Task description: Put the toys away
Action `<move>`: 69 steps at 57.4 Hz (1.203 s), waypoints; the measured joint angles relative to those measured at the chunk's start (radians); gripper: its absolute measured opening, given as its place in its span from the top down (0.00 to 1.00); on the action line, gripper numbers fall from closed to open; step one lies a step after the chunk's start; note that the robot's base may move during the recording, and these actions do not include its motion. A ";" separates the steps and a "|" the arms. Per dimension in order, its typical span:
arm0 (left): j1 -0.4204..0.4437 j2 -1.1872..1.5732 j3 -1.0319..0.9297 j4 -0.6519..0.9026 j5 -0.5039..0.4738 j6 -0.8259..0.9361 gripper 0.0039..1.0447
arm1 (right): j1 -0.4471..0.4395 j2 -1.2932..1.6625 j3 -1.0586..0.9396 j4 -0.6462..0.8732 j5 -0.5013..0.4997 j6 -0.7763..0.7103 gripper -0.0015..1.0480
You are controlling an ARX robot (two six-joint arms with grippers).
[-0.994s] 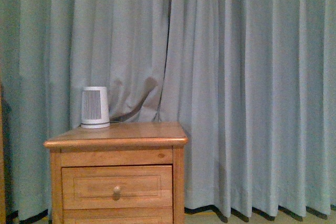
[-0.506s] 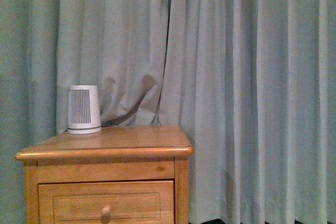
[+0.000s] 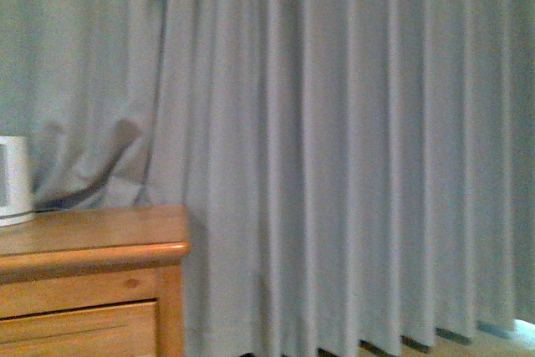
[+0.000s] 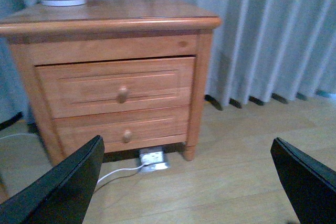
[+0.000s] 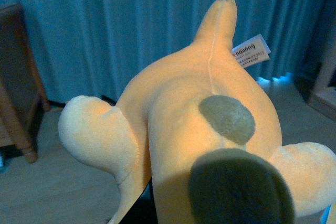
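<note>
The plush toy [image 5: 199, 124] fills the right wrist view. It is orange-yellow with stubby paws, grey-tan pads and a white label [image 5: 251, 52] near its far end. It hangs above the wooden floor with my right gripper [image 5: 137, 212] shut on it; only a dark sliver of the gripper shows under the plush. In the left wrist view my left gripper [image 4: 186, 187] is open with nothing in it, its black fingers [image 4: 63, 187] spread wide over the floor in front of the nightstand. Neither arm shows in the front view.
A wooden nightstand [image 4: 115, 87] with two drawers stands against grey-blue curtains [image 3: 334, 148]. A white ribbed device [image 3: 12, 181] sits on its top. A socket box [image 4: 154, 159] with a white cable lies under it. A pale furniture edge [image 5: 325, 77] stands beyond the toy.
The front view has swung to the right and closer. The nightstand and the white device slid to the left edge, and curtain now fills most of the view.
</note>
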 joint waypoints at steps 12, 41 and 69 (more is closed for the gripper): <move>0.000 0.000 0.000 0.000 -0.002 0.000 0.06 | 0.000 0.000 0.000 0.000 -0.003 0.000 0.89; 0.000 0.000 0.000 0.000 -0.004 0.000 0.06 | 0.000 0.000 0.000 0.000 -0.003 0.000 0.89; 0.000 0.000 0.000 0.000 -0.001 0.000 0.06 | 0.000 0.000 0.000 0.000 -0.003 0.000 0.89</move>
